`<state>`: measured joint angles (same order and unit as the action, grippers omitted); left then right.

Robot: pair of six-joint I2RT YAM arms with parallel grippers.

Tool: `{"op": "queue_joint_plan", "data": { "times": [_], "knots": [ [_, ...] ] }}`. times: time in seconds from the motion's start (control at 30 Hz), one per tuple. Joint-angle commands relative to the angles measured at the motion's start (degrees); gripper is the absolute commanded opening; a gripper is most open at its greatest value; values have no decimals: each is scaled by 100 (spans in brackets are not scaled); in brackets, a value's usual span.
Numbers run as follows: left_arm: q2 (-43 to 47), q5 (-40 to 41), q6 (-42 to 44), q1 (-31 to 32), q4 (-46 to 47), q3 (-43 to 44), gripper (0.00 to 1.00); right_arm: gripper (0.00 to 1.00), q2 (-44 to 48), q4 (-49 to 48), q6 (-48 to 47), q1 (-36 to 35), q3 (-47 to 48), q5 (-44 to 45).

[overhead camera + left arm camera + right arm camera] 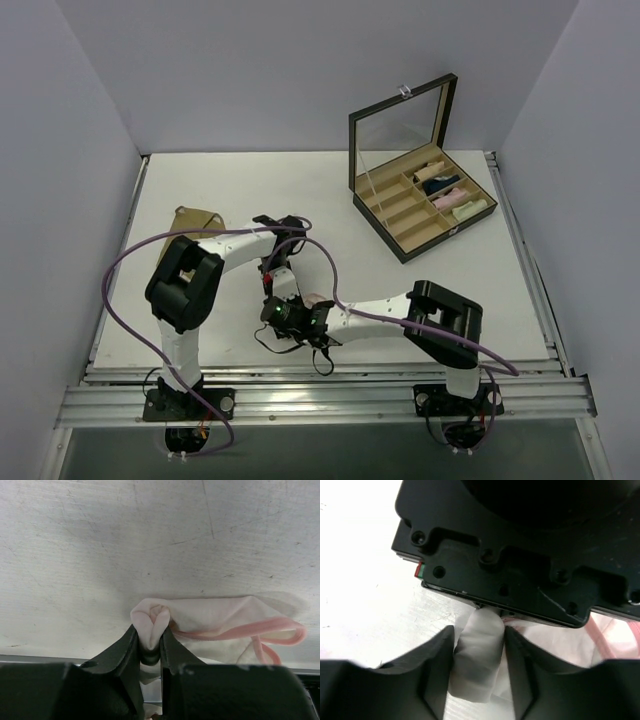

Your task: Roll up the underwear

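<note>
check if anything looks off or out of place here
Nothing is damaged or spilled. The white cloth brief with pink edging is only partly rolled: the left gripper pinches its bunched end while a loop of the edging trails loose beside it.

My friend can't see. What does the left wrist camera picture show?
The left claw pinches a bunched fold of white underwear between its dark fingers. The rest lies out to the right on a scuffed pale table, pink edging looping at its end.
</note>
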<state>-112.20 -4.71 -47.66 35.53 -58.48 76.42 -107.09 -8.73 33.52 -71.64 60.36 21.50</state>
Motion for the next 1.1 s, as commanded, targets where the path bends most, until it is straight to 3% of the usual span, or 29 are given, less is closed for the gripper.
{"op": "queue_joint_plan", "data": {
  "times": [0.0, 0.03, 0.07, 0.17, 0.27, 0.3, 0.43, 0.63, 1.07],
  "knots": [
    [-135, 295, -68, 86, -129, 31, 2, 33, -172, 679, 128, -70, 205, 434],
    [-118, 287, -77, 77, -155, 22, 2, 19, -85, 689, 242, -70, 126, 452],
    [-109, 278, -86, 51, -155, 13, 3, 13, -23, 654, 313, -61, 21, 435],
    [75, 181, -147, -124, -85, -75, 13, 0, 249, 304, 672, -9, -594, 233],
    [426, 58, -182, -414, 108, -267, 26, 0, 539, -319, 954, 97, -1384, -171],
    [532, 32, -200, -493, 161, -320, 35, 0, 636, -522, 990, 184, -1595, -311],
    [1059, 14, -139, -819, 302, -479, 47, 0, 1022, -1847, 1201, 562, -2527, -1267],
    [1682, -47, -208, -855, 880, -882, 53, 1, 1059, -3237, 1446, 1063, -3504, -1964],
    [1842, -1040, -191, -512, 2410, -1551, 54, 5, 277, -4857, 1517, 1556, -3953, -2993]
  ]
}}
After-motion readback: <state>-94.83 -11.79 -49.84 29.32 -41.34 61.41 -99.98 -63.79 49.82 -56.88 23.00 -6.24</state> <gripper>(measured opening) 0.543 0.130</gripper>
